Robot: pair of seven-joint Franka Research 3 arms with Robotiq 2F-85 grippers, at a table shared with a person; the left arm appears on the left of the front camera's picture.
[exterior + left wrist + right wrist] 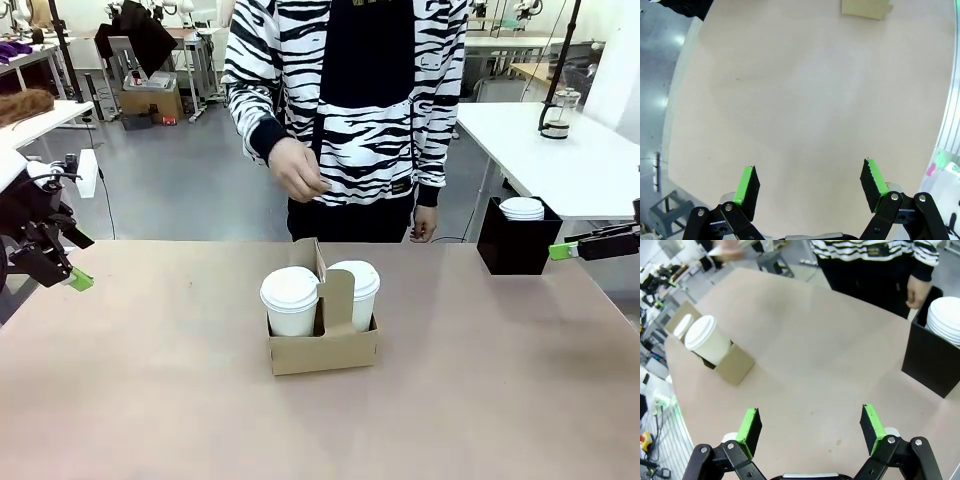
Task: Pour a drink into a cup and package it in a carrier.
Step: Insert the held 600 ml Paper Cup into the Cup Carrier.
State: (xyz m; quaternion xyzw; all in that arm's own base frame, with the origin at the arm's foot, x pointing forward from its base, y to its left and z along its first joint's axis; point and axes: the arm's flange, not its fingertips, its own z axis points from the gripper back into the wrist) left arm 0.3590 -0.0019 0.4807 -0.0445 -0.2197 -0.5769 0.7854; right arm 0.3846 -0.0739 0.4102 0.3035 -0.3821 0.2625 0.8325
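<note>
Now two white cups with lids are seen standing in the carrier (322, 345), one on each side of its tall middle handle. The carrier sits well apart from both tools, far ahead of the left tool (810, 187) and off to one side ahead of the right tool (811, 427). Both tools are spread wide open and nothing is held in either. In the front view the left tool (70, 272) is kept back at its own edge of the surface (150, 400), and the right tool (572, 248) is kept near the black box (515, 245) of white lids.

The packing looks done, or very nearly. If the carrier is to be handed over next, it would best be lifted by the tall handle, and kept flat, so that no drink is spilled. The cups should not be bumped, since a lid could pop off. The tools are best kept clear while the person's hand (298, 170) is held above the carrier.

The surface is pale brown, smooth and mostly bare. A glass pot (556, 112) with something dark in its bottom is seen on a white table behind the person, far from both tools. Other tables and gear are seen farther back on a grey floor.
</note>
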